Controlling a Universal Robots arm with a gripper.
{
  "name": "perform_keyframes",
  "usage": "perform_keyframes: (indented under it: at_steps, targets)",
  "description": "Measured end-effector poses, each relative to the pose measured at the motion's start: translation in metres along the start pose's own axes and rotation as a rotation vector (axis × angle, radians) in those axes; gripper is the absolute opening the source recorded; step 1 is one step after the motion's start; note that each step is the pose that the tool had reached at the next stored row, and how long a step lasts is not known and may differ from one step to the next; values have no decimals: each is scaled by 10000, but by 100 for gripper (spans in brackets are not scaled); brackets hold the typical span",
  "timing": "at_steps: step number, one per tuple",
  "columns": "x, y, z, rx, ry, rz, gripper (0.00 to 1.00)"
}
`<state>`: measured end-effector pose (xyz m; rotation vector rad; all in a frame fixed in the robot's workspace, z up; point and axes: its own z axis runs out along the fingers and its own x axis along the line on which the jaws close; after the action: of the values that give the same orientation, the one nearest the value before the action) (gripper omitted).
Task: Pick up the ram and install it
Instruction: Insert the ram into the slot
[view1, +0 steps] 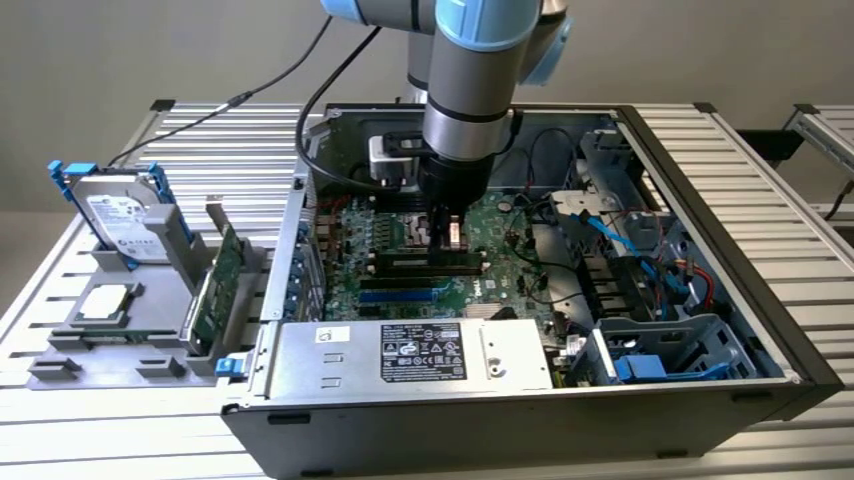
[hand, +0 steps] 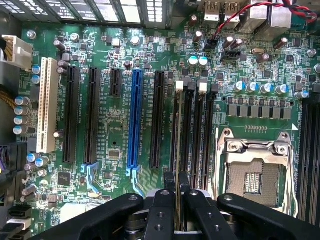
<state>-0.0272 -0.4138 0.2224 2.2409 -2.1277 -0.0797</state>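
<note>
Gripper (hand: 177, 184) narrowed onto the ram (hand: 177, 145), pinching its upper edge; the stick hangs edge-on straight below the fingertips, over the memory slots (hand: 198, 135). Likely light, stiff, thin and fragile: best held by its edges, kept square

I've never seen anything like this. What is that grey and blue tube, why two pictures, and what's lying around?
The tube is a robot arm. One picture comes from a camera standing off to the side; the other from a camera on the arm's wrist, looking past its end effector, a black two-fingered clamp. On the ribbed metal table lies an open computer case, its green motherboard facing up. The clamp is shut on the ram, a thin memory stick seen edge-on, in line with the black memory slots. On the exterior view's left, a grey holder keeps a hard drive and a green card.
</note>
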Motion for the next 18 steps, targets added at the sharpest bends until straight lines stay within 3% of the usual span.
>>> perform_keyframes:
  at_steps: [18]
  targets:
    - [0,-2,15,4,2,-24,14]
